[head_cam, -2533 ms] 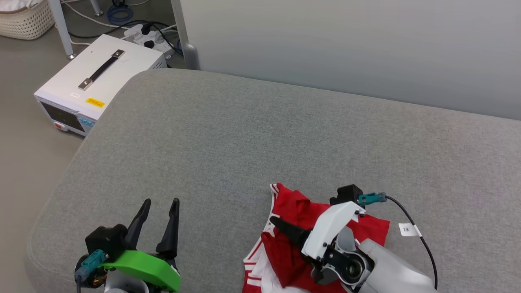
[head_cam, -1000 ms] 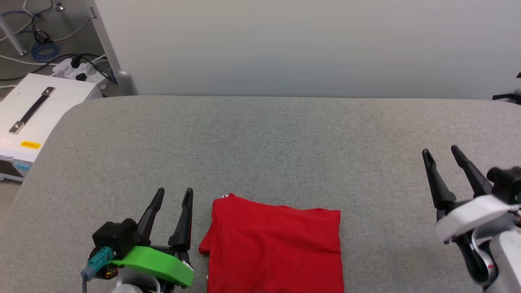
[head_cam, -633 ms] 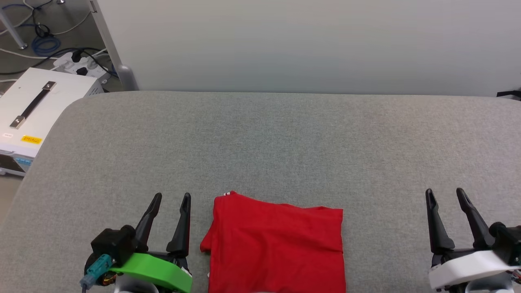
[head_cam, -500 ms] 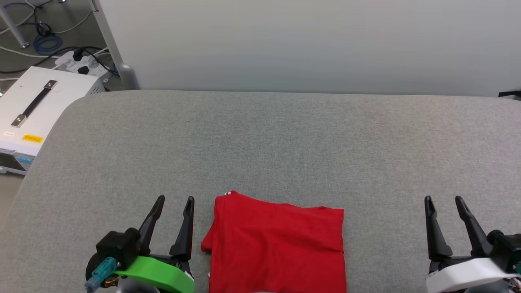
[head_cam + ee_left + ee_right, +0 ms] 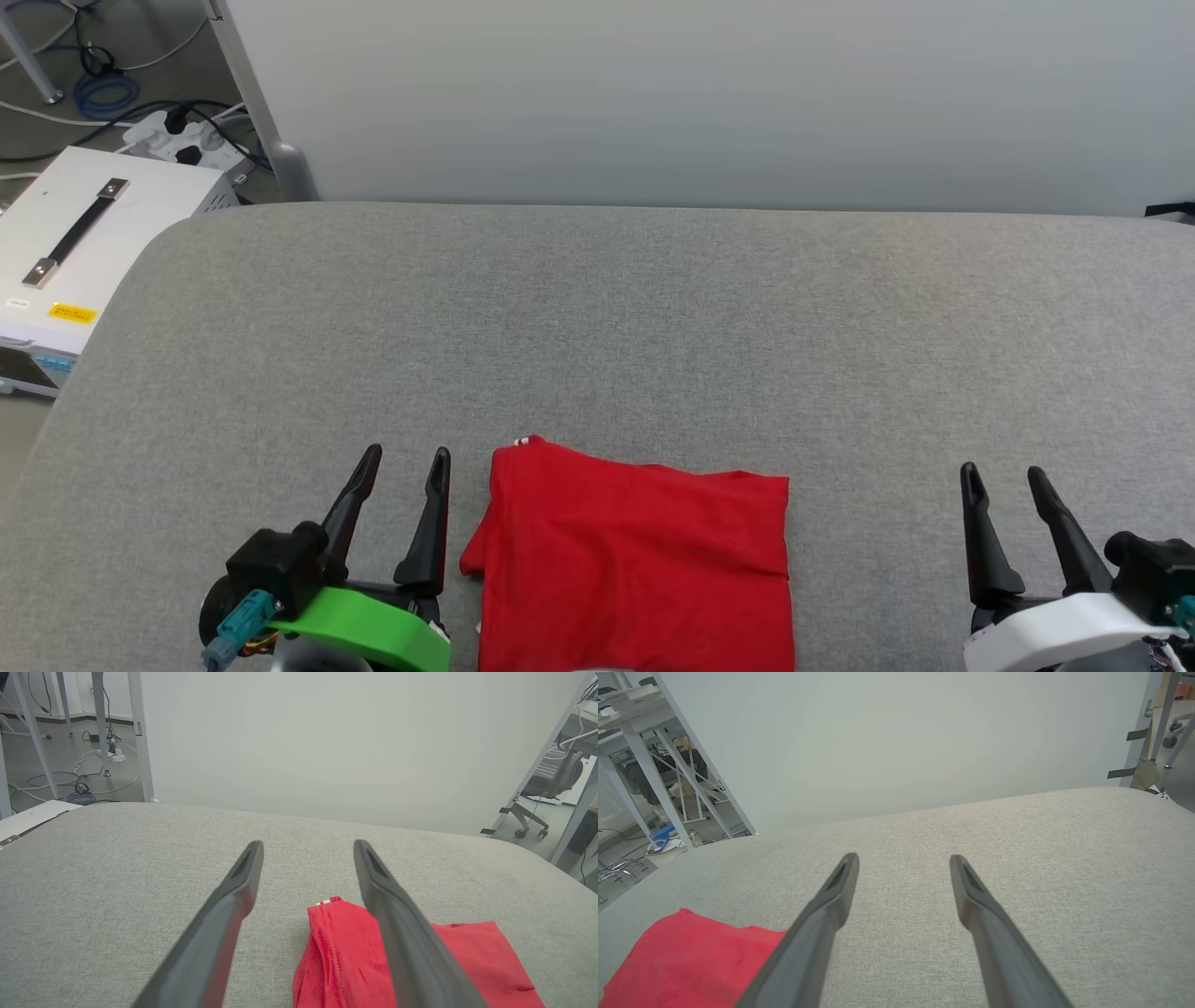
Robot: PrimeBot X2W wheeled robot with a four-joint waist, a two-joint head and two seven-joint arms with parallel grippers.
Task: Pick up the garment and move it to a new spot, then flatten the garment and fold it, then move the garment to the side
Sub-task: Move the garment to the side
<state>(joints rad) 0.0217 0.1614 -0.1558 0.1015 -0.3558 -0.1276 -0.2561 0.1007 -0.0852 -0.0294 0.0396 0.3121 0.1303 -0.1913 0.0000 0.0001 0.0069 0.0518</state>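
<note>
The garment (image 5: 635, 560) lies folded into a flat red rectangle at the near middle of the grey cushioned surface (image 5: 597, 327). A bit of white-striped trim peeks out at its far left corner. My left gripper (image 5: 407, 455) stands open just left of the garment, not touching it. In the left wrist view the garment (image 5: 341, 961) lies beyond and partly behind the right finger (image 5: 397, 933). My right gripper (image 5: 1000, 470) stands open far to the garment's right, with bare surface between. In the right wrist view the garment (image 5: 691, 956) sits at the lower left, and that gripper (image 5: 903, 858) holds nothing.
A white box with a black handle (image 5: 84, 243) stands on the floor left of the surface, with power strips and cables (image 5: 177, 131) behind it. A pale wall panel (image 5: 709, 93) rises right behind the far edge. Metal frame legs (image 5: 677, 779) stand to the side.
The right gripper has risen higher, still open. The left gripper has shifted slightly right. The head camera has moved a little. The folded garment lies unchanged.
</note>
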